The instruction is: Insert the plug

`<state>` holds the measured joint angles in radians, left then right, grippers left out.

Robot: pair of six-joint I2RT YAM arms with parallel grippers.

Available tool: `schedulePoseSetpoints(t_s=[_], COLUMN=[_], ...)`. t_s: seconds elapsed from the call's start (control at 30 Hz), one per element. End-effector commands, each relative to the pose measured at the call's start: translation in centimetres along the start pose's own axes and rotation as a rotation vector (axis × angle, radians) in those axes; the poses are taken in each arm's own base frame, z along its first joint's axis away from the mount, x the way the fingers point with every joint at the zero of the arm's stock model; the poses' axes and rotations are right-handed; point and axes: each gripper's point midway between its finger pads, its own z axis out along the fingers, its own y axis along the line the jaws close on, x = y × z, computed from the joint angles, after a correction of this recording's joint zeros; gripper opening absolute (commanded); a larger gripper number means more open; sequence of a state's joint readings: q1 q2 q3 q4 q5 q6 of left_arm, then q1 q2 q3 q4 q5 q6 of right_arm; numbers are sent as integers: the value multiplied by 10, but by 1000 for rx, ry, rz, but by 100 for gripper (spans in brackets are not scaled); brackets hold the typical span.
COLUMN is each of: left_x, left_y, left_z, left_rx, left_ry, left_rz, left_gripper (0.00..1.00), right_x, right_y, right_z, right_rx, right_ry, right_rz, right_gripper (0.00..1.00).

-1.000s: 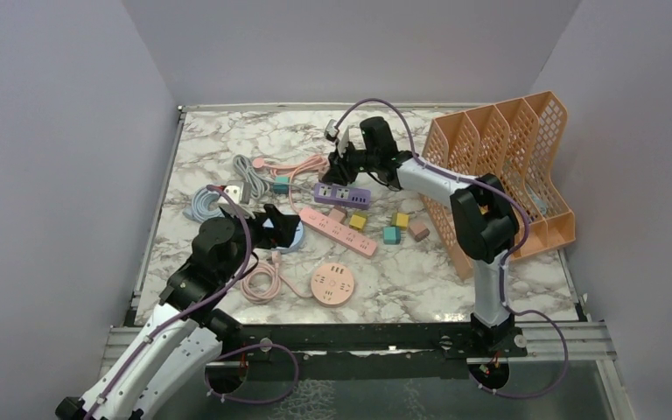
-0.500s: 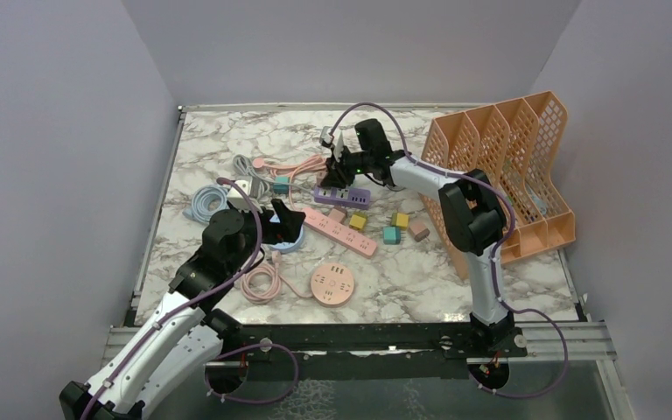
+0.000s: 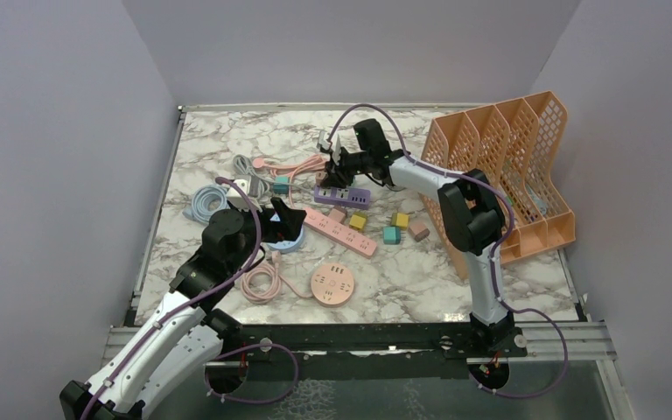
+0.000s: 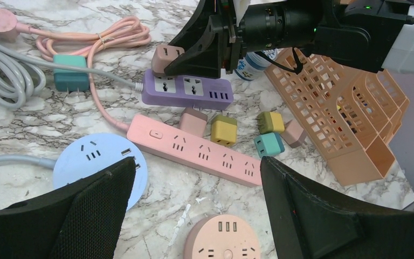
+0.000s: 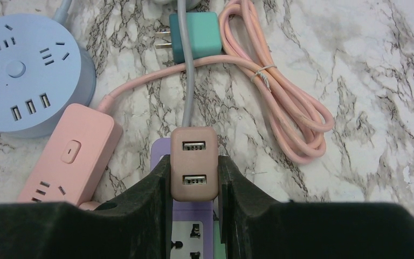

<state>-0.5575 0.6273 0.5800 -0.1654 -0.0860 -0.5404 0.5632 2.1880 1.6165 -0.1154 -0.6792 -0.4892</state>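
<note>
Marble-patterned table [image 3: 254, 131] carries a scatter of power strips, cables and small coloured adapters, with an orange file rack [image 3: 507, 149] at its 3 o'clock side. The right gripper [image 5: 194, 178] is pinched closed on a tan plug [image 5: 194, 167], one finger on each long side. In the right wrist view the plug's long axis runs 12 to 6 o'clock, and its face with two USB ports points up at the camera. It sits over the end of the purple power strip [image 4: 194, 91] nearest the grey cord; whether its pins are in a socket cannot be told. The left gripper [image 4: 197, 167] hangs wide open and holds nothing, above the blue round socket hub [image 4: 86, 162] and the pink power strip [image 4: 205, 154], at about 7 o'clock from the plug.
</note>
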Motion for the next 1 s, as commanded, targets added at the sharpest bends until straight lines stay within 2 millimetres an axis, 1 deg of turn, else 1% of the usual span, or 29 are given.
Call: schedulePoseSetpoints(t_s=[0.0, 0.37, 0.47, 0.57, 0.7, 0.97], left_x=[1, 2, 2, 3, 4, 5], left_y=[-5, -5, -4, -3, -2, -2], left_z=[1, 0, 1, 0, 0, -1], left_rx=[29, 29, 26, 26, 23, 24], left_ry=[-5, -3, -1, -1, 0, -1], left_rz=[-11, -7, -6, -5, -4, -4], left_gripper=[88, 88, 88, 88, 88, 88], right_x=[33, -2, -11, -15, -11, 18], right_y=[21, 3, 2, 3, 4, 11], right_z=[2, -14, -18, -21, -20, -8], right_rx=[-73, -13, -23, -36, -41, -75], right_ry=[86, 33, 9, -4, -4, 36], right_rz=[47, 76, 92, 113, 121, 152], right_gripper=[1, 1, 1, 1, 1, 2])
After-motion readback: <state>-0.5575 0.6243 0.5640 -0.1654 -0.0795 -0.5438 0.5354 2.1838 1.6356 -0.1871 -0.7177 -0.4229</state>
